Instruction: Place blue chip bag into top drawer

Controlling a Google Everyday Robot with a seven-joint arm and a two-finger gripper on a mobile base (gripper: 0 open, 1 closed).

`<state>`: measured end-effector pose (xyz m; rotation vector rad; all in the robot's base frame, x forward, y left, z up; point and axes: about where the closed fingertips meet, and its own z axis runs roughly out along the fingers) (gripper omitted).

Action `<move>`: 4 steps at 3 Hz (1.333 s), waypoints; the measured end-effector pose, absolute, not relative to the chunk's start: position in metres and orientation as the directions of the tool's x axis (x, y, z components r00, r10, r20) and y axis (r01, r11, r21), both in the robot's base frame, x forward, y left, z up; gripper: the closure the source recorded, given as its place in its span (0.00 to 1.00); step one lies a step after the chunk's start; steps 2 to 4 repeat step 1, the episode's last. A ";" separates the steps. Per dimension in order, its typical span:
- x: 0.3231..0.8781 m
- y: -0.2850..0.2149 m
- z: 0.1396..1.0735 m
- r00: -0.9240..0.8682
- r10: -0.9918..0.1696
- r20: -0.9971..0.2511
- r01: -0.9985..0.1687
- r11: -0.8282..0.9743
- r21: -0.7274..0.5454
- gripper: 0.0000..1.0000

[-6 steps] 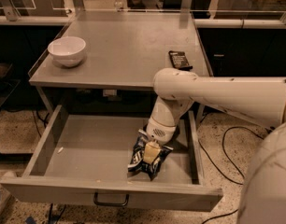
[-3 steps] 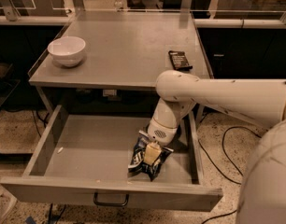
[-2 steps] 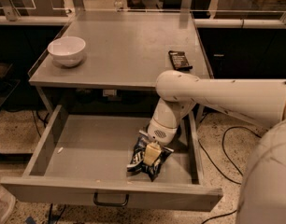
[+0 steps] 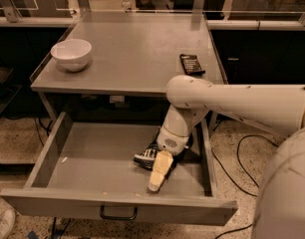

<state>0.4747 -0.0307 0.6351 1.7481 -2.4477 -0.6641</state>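
Observation:
The top drawer point(image 4: 92, 158) is pulled wide open under the grey table, with its front panel and dark handle point(image 4: 117, 214) nearest the camera. The blue chip bag point(image 4: 145, 157) lies on the drawer floor at the right. Only its dark, white-lettered left end shows; the rest is hidden by the gripper. My gripper point(image 4: 158, 176) hangs from the white arm point(image 4: 232, 101), reaches down into the drawer, and sits right over the bag, touching or nearly touching it.
On the table top point(image 4: 137, 49) stand a white bowl point(image 4: 71, 54) at the left and a small flat black packet point(image 4: 192, 63) at the right edge. Cables lie on the speckled floor at the right point(image 4: 242, 153). My own white body fills the lower right corner.
Less of the bag shows than a second ago; the cream part of the gripper now covers its right side. The arm and drawer have barely moved.

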 end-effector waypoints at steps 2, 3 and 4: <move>0.475 -0.031 0.635 -0.355 -0.914 -0.196 -0.888 0.264 0.377 0.00; 0.475 -0.031 0.635 -0.355 -0.914 -0.196 -0.888 0.264 0.377 0.00; 0.475 -0.031 0.635 -0.355 -0.914 -0.196 -0.888 0.264 0.377 0.00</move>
